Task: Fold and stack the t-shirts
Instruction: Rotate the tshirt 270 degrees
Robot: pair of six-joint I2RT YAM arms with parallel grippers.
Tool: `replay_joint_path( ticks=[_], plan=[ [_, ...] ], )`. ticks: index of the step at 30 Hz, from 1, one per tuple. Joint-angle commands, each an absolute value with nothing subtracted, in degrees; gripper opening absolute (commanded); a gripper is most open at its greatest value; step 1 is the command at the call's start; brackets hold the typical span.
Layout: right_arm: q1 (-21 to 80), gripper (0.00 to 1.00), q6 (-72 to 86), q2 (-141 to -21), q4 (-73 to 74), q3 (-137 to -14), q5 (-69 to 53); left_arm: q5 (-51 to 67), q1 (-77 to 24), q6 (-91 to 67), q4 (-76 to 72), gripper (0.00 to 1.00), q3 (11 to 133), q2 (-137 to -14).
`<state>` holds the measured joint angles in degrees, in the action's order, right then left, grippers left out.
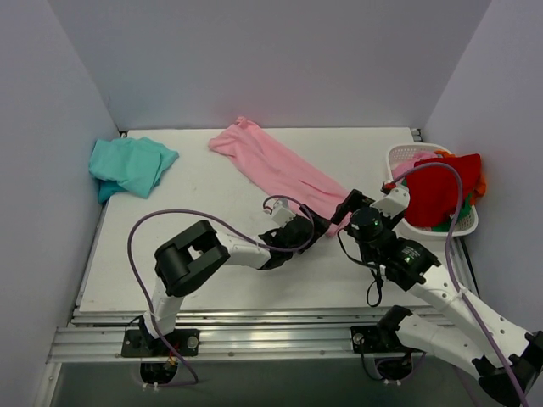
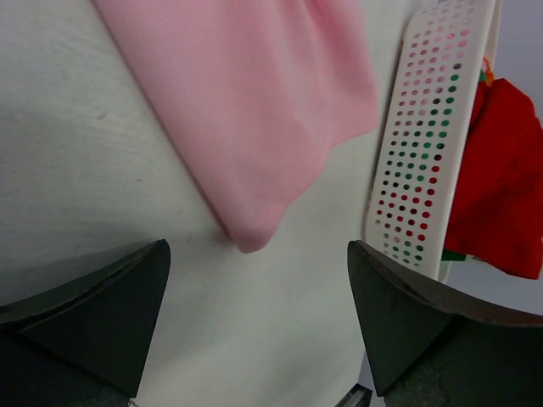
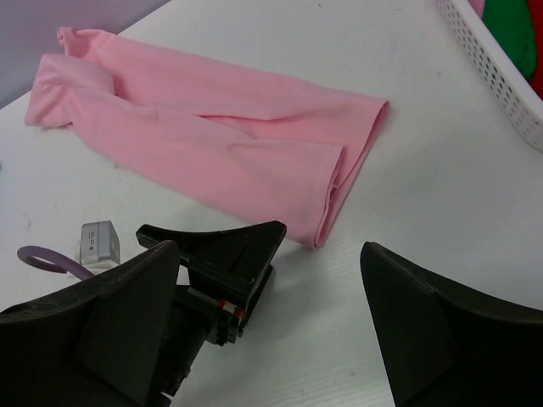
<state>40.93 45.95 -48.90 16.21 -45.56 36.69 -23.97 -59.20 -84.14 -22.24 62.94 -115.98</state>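
While both arms are leaning toward the pink t-shirt [image 1: 276, 165], it is lying folded long on the desk [image 1: 212, 254] beside the white basket, the teal t-shirt [image 1: 129, 165] sitting crumpled far from it. From the left wrist, the left end effector [image 2: 256, 254] is gaping apart at the shirt's soft rounded corner by the basket's perforated plastic wall. From the right wrist, the right end effector [image 3: 270, 254] is gaping too, empty. Crowding one corner, they could be colliding or bunching limp cotton.

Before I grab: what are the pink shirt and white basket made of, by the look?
Pink t-shirt: soft matte knit, likely cotton; it lies limp with rounded folds. White basket: rigid, smooth plastic, probably; its wall carries a regular grid of holes.
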Motion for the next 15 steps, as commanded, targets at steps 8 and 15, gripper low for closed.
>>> replay_joint_path(
  ticks=[8,15],
  plan=[
    [39.82,0.84,44.65,-45.18,19.16,-47.02,42.27,-24.26,-59.59,-86.75,-22.42,0.95,72.85,-121.46],
    [37.62,0.86,43.51,-45.18,18.02,-45.79,41.84,-23.56,-59.77,-87.54,-20.22,0.96,76.55,-125.06]
  ],
)
